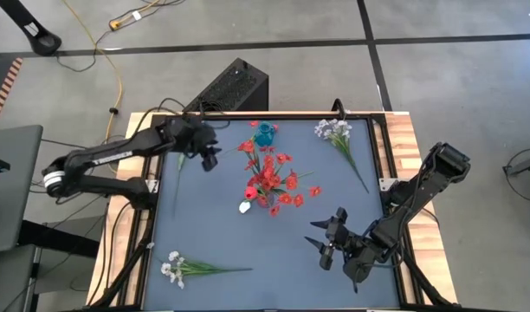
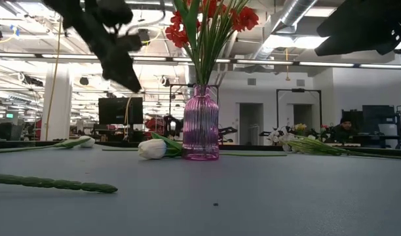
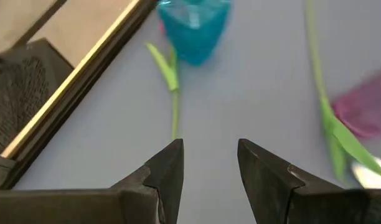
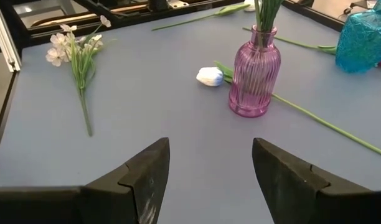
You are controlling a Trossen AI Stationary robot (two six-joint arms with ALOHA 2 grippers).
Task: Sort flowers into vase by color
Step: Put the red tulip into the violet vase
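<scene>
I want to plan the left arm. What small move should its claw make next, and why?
Probably lower the left claw toward the loose flower stem on the mat just ahead of it. The claw is open and empty above the mat, near the blue vase. The red flowers already stand in the pink vase, while this stem is unsorted. The right claw waits, open, near the front edge.

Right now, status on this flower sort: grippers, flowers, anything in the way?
Left gripper open, empty, hovering near blue vase. Right gripper open, empty, at near-right. Red flowers in pink vase; white tulip lying beside it. Nothing blocking.
</scene>
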